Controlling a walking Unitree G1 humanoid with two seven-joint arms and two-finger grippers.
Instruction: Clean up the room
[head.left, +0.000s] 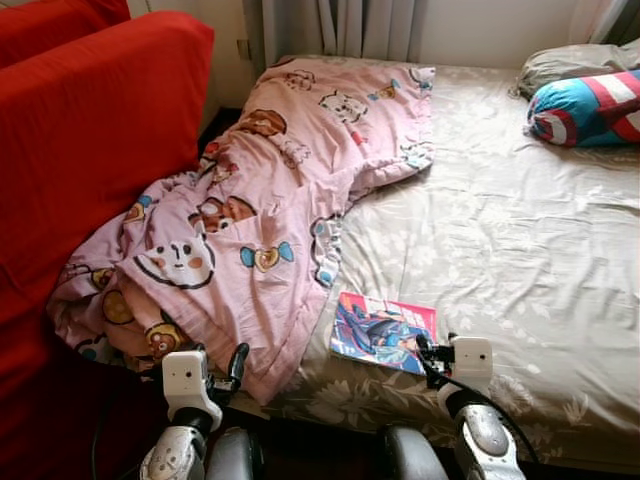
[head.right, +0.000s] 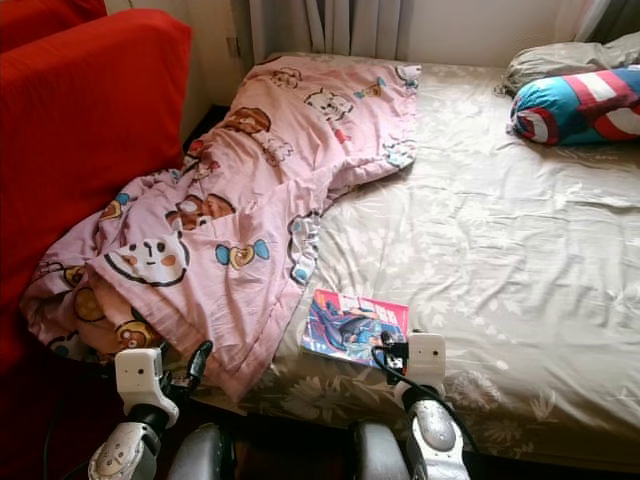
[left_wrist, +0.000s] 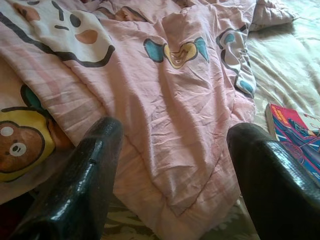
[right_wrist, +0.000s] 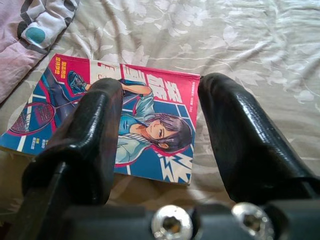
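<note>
I stand at the foot edge of a bed (head.left: 520, 260) covered in a beige floral sheet, and I place everything else against that bed. A red sofa (head.left: 90, 140) runs along its left side. A pink cartoon-print quilt (head.left: 260, 210) lies crumpled across the bed's left half, its lower corner spilling over the near edge, probably left where someone threw it off. At the bed's far right corner sits a blue, red and white cushion (head.left: 590, 105) against a grey pillow (head.left: 570, 62). Near the bed's front edge, just right of the quilt, a comic book (head.left: 385, 332) lies flat, cover up.

My right gripper (right_wrist: 160, 125) hovers just short of the book, jaws spread on either side of its right edge, lined up, I judge, to pick it up as part of tidying. My left gripper (left_wrist: 172, 170) points at the quilt's hanging corner, jaws spread wide, not touching the cloth.
</note>
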